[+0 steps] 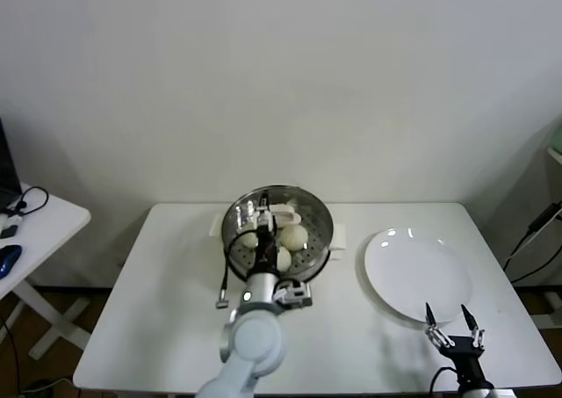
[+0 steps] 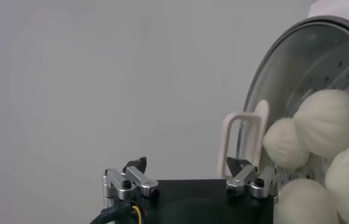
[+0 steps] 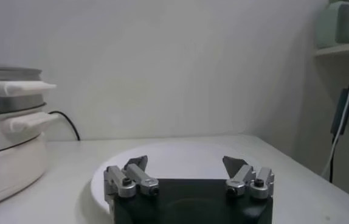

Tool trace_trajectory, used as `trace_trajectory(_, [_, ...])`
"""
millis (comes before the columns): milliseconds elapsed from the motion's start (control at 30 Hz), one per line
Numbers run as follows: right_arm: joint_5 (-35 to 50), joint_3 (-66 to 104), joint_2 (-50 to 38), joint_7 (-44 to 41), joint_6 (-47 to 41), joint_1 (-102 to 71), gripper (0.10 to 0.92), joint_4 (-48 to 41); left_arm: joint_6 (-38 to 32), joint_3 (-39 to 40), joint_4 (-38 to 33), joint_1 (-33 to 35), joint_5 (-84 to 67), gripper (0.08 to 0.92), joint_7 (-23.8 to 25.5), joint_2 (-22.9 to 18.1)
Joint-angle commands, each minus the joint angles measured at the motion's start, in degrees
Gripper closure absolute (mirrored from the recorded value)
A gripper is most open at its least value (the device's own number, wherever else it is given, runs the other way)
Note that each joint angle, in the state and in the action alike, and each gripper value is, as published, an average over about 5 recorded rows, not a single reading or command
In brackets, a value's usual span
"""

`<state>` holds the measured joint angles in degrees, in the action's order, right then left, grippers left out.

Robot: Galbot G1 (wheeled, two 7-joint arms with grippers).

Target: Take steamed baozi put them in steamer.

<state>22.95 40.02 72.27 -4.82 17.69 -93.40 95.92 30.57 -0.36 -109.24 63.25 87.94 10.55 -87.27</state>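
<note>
The steel steamer stands at the back middle of the white table, with several cream-white baozi lying on its perforated tray. My left gripper hangs open over the steamer's left part, holding nothing. In the left wrist view the baozi cluster inside the steamer's rim, off to one side of my left gripper, beside a white handle. My right gripper rests open at the table's front right, at the near edge of the plate. In its wrist view the right gripper holds nothing.
The flat white plate lies bare to the right of the steamer. A side table with a cable and a blue mouse stands at far left. A shelf and cables sit at the right wall.
</note>
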Motion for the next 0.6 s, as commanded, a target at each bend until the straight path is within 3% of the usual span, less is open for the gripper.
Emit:
trace_trajectory(33, [0.4, -0.6, 0.2, 1.2, 0.7, 0.1, 0.203, -0.2, -2.0, -1.8, -13.2, 7.0, -15.6, 0.177, -2.1, 5.3])
trace_trajectory(367, [-0.3, -1.3, 0.2, 2.3, 2.6, 0.0, 0.203, -0.3, -8.7, -17.9, -17.6, 10.6, -70.8, 0.177, -12.6, 9.5])
trace_trajectory(600, [-0.3, -1.8, 0.4, 2.6, 3.7, 0.1, 0.203, -0.3, -20.2, -30.9, -11.1, 13.2, -95.7, 0.177, -7.5, 9.8])
